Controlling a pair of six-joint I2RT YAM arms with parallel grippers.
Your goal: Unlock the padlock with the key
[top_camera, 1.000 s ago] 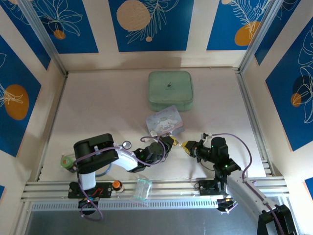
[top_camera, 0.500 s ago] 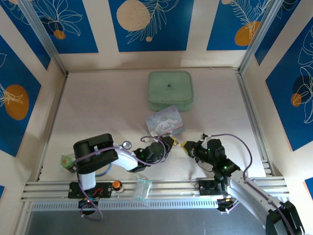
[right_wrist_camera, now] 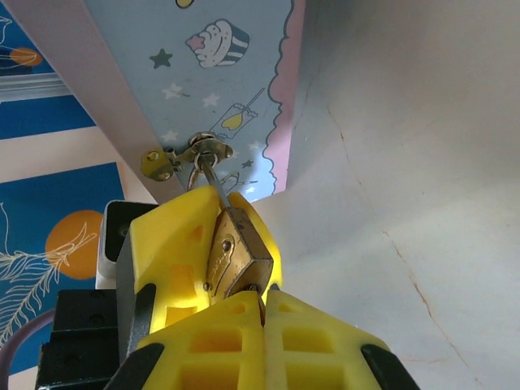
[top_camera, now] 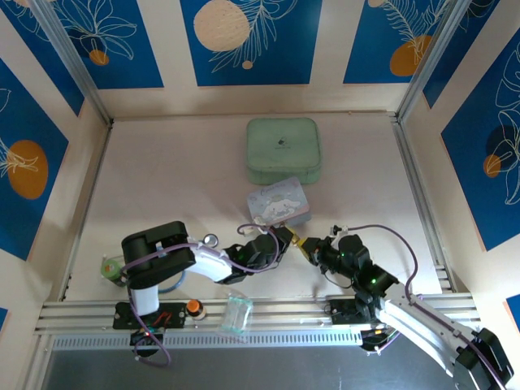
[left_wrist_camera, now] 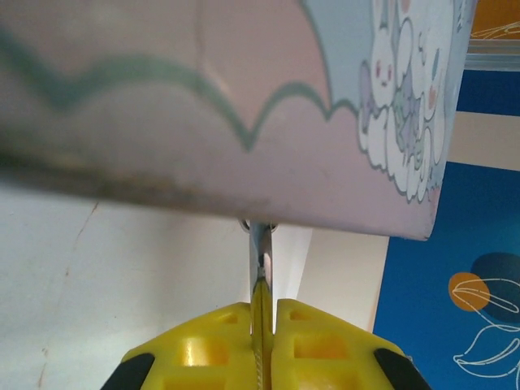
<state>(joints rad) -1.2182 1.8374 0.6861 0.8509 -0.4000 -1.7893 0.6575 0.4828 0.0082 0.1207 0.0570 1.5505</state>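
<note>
Seen from the top, the left pincer (top_camera: 283,236) and the right pincer (top_camera: 309,246) are meeting tip to tip above the table (top_camera: 162,179), just beside the near corner of the pale blue cartoon tin (top_camera: 278,203). A green rounded box (top_camera: 283,150) is lying beyond the tin.

At the left wrist, the 2 yellow fingers are pressing together on the padlock (left_wrist_camera: 260,260), its thin silver shackle standing edge-on. The shackle is reaching up to the tin's lower edge. The key looks light, stiff and smooth, so it is probably prone to slipping or twisting. The flat of its head is the sensible place to hold it.

At the right wrist, the 2 yellow fingers are sitting closed and seem to be nipping the key at the lower end of the padlock (right_wrist_camera: 236,252). This is a small scuffed brass block, and it is hanging by its thin silver shackle (right_wrist_camera: 210,183) from the tin's hasp (right_wrist_camera: 199,150). The left pincer's 2 yellow fingers are holding it from both sides. The padlock looks hard, dense for its size and slick-faced, and it is likely to swing on the hasp. Gripping across its flat faces, with the keyhole end left free, looks soundest.
</note>
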